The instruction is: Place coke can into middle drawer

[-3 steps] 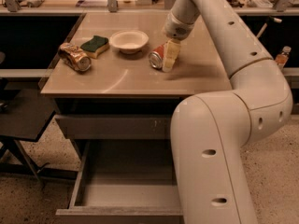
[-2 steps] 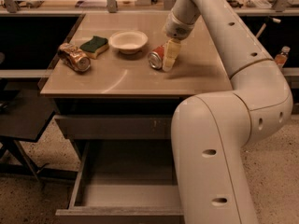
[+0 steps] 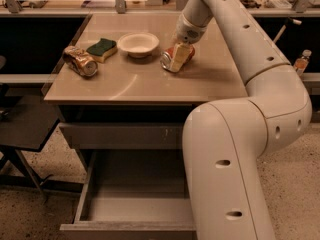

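Observation:
The coke can (image 3: 189, 54), red with a silver end, lies on its side on the tan counter (image 3: 135, 84), just right of the white bowl. My gripper (image 3: 176, 62) comes down on it from above and its pale fingers (image 3: 180, 58) straddle the can's middle, closing but not yet shut on it. The can still rests on the counter. The middle drawer (image 3: 135, 204) is pulled out below the counter, its grey floor bare; my arm's big white link hides its right part.
A white bowl (image 3: 138, 44), a green sponge (image 3: 101, 48) and a brownish-gold can (image 3: 80, 61) lie on the counter's left half. A shut drawer front (image 3: 120, 135) with small pale scratches sits above the open drawer. A small bottle (image 3: 301, 62) stands far right.

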You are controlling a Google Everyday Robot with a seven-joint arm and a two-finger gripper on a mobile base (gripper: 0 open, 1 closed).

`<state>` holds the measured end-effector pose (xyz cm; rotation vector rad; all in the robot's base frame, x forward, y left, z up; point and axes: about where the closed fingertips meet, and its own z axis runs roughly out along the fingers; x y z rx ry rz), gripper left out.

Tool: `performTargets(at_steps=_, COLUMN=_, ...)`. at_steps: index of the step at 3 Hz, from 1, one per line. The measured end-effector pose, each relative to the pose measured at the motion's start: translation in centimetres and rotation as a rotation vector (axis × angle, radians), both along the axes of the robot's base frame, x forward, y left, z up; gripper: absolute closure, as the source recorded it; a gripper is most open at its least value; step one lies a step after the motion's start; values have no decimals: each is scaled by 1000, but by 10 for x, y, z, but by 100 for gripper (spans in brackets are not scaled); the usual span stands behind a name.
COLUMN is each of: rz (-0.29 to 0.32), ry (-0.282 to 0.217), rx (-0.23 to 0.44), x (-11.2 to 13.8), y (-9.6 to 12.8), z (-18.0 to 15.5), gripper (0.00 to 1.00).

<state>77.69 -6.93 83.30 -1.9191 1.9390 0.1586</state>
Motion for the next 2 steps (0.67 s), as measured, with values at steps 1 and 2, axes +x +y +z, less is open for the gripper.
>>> performTargets(at_steps=1, rz=0, ry=0, rx=0, x=0, y=0, z=0, gripper=65)
performTargets(at_steps=2, rz=-9, ry=-15, rx=9, x=-1, y=5, z=9, gripper=88)
